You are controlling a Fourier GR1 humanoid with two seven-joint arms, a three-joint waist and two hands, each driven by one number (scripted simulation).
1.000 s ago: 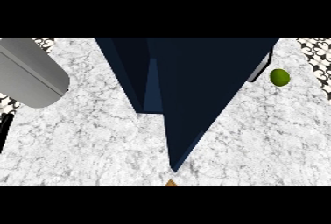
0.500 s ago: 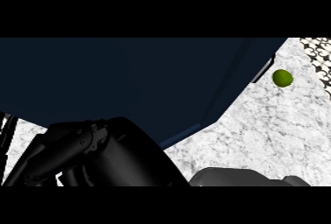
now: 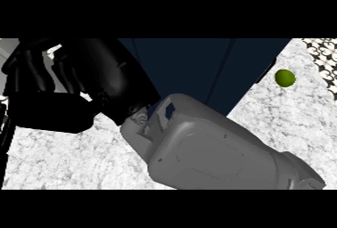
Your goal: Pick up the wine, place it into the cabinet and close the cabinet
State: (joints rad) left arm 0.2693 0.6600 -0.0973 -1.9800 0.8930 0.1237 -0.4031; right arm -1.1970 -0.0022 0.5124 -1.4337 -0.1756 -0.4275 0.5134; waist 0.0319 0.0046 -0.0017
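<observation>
Big move! The right hand (image 3: 72,84) has climbed from 7 o'clock to 10 o'clock, its grey forearm (image 3: 217,156) now filling 5 o'clock. Open or closed, I cannot tell. Only a grey sliver of the wine (image 3: 6,48) shows behind it. The green fruit (image 3: 284,78) stays at 2 o'clock.

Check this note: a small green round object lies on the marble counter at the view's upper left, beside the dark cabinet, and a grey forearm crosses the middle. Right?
Wrong in one respect: the green round object lies at the upper right, not the upper left, as the head view shows. The rest holds: it is on the marble counter, beside the dark cabinet, and a grey forearm crosses the middle.
</observation>
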